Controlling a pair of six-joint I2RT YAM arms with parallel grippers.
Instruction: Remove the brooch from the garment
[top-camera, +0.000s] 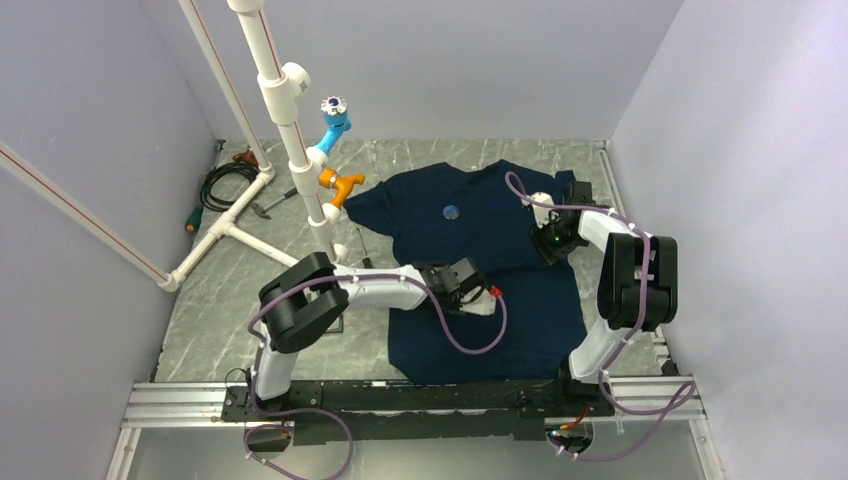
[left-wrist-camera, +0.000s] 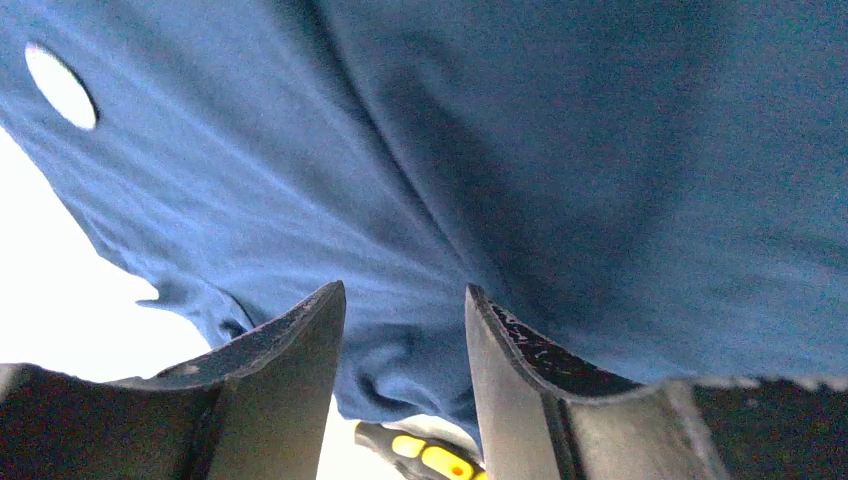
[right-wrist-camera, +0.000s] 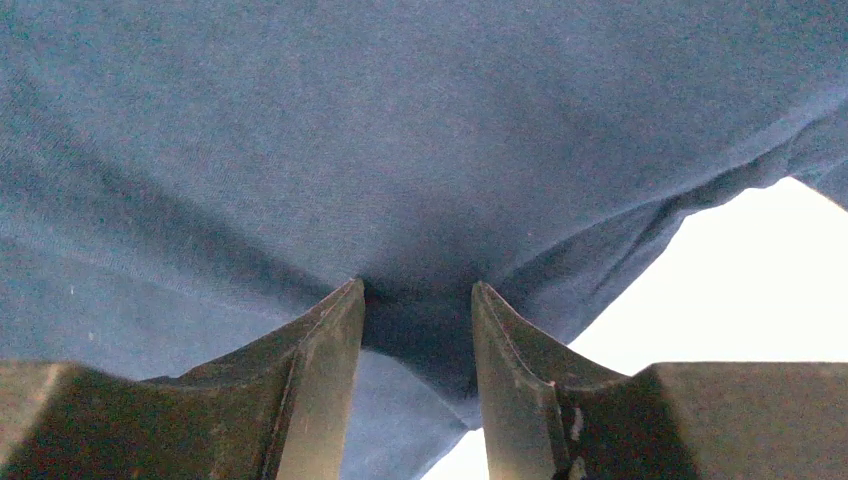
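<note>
Lying flat on the grey marbled table (top-camera: 400, 160), the navy T-shirt (top-camera: 540, 310) carries the round blue-grey brooch (top-camera: 451, 211) on its chest, below the collar. The left gripper (left-wrist-camera: 405, 300) seems to have its jaws open over a ridge of cloth mid-shirt; the right gripper (right-wrist-camera: 415, 295) jaws are part open over a dark fold near the shirt's right edge, apart from the brooch

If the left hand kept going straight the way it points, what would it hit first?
The garment: its cloth sits bunched under the fingers of the left hand and fills the view ahead. The brooch lies off to the left, probably missed.
</note>
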